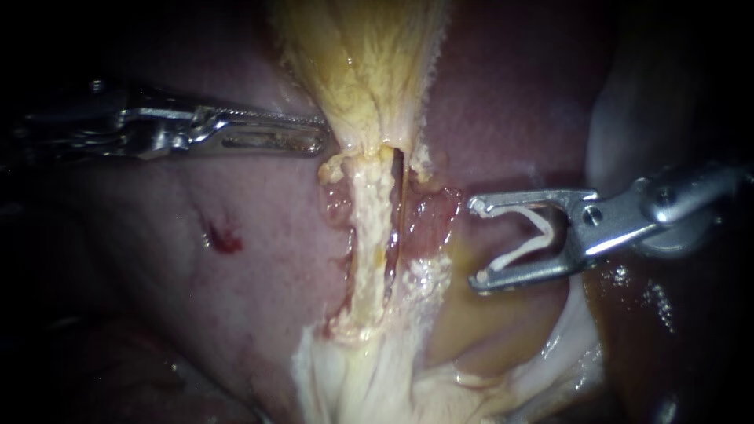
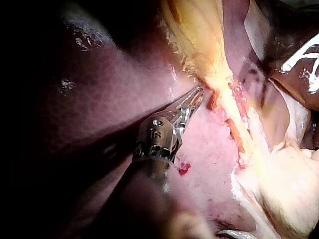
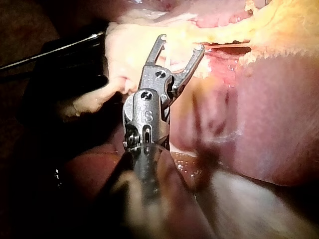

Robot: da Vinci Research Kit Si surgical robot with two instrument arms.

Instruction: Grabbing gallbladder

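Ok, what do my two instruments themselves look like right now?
Both are bare silvery metal. The left instrument ends in long, slim jaws, toothed along one edge and slotted lengthwise. The right instrument has shorter, stouter jaws with small hooked tips on a pinned hinge; the white clip between them is not part of it. No cables show.

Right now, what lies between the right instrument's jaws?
A white clip, its legs spread against both jaws of the right instrument. The tissue behind it is partly covered and too dark to name.
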